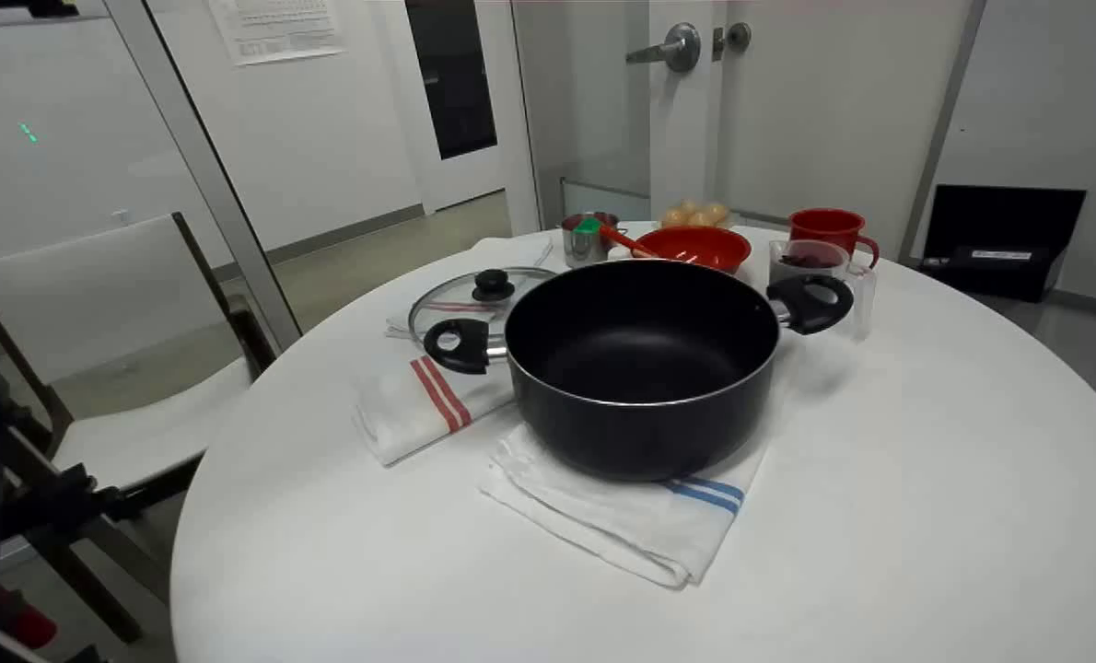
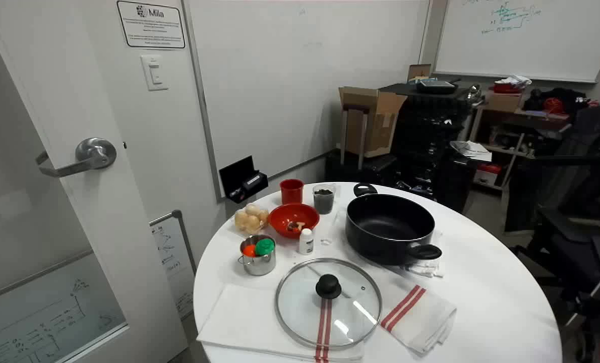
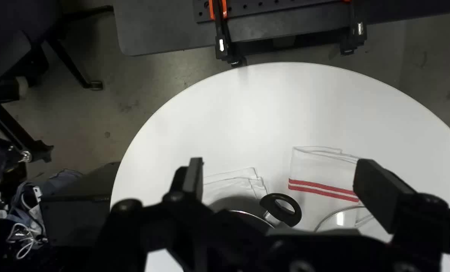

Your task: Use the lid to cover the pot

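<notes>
One empty, wide-spread black hand [image 3: 281, 183]: I should pinch the round clear-glass lid [image 2: 328, 310] squarely by its black knob [image 2: 328, 286], lifting level toward the wide black metal pot [image 2: 390, 228].

- In an ext. view, cam's looking obliquely down across the round white tbl. [image 1: 953, 497], w/ the cooking pot [image 1: 640, 437] sitting close & the glass lid [image 1: 493, 287] lying partly hidden beyond it; it's facing a lever-handled door [image 1: 683, 147].
- In an ext. view, cam's looking down fr. the lid's side, pot sitting farther back; it's facing a whiteboard [image 2: 310, 75].
- Wrist cam's pointing steeply down past the gripper [image 3: 280, 175], catching tbl. edge, floor [image 3: 107, 109] & dark bench [image 3: 157, 32].
- Both ext. views are sharing tbl., pot & lid; wrist view's also catching pt. of each.
</notes>
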Robot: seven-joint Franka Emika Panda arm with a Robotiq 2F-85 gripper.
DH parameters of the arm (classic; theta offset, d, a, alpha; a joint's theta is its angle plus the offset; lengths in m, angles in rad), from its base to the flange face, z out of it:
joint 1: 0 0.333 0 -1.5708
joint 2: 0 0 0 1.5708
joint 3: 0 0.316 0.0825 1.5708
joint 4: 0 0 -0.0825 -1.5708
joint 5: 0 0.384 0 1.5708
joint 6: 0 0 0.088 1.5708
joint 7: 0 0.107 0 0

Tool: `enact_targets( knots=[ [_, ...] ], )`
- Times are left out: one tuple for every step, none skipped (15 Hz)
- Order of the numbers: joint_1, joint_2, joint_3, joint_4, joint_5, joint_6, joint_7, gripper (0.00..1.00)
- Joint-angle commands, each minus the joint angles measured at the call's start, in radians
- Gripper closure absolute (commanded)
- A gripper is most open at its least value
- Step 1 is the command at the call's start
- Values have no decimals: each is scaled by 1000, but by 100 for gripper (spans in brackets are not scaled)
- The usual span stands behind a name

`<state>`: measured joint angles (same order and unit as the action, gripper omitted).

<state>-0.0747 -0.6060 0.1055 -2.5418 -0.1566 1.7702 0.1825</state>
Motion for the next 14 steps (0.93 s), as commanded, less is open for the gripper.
enact_targets(
  knots=[
    [18, 2, -15, 2, -8, -3, 8, 0],
    [18, 2, -15, 2, -8, -3, 8, 0],
    [18, 2, -15, 2, -8, -3, 8, 0],
    [18, 2, -15, 2, -8, -3, 8, 0],
    [18, 2, -15, 2, -8, -3, 8, 0],
    [18, 2, -15, 2, -8, -3, 8, 0],
    [18, 2, -15, 2, -8, -3, 8, 0],
    [18, 2, -15, 2, -8, -3, 8, 0],
    [18, 2, -15, 2, -8, -3, 8, 0],
    [18, 2, -15, 2, -8, -3, 8, 0],
    [18, 2, -15, 2, -8, -3, 8, 0],
    [18, 2, -15, 2, -8, -3, 8, 0],
    [19, 15, -16, 4, -12, 2, 1, 0],
    [24, 30, -18, 7, -12, 13, -9, 0]
  ],
)
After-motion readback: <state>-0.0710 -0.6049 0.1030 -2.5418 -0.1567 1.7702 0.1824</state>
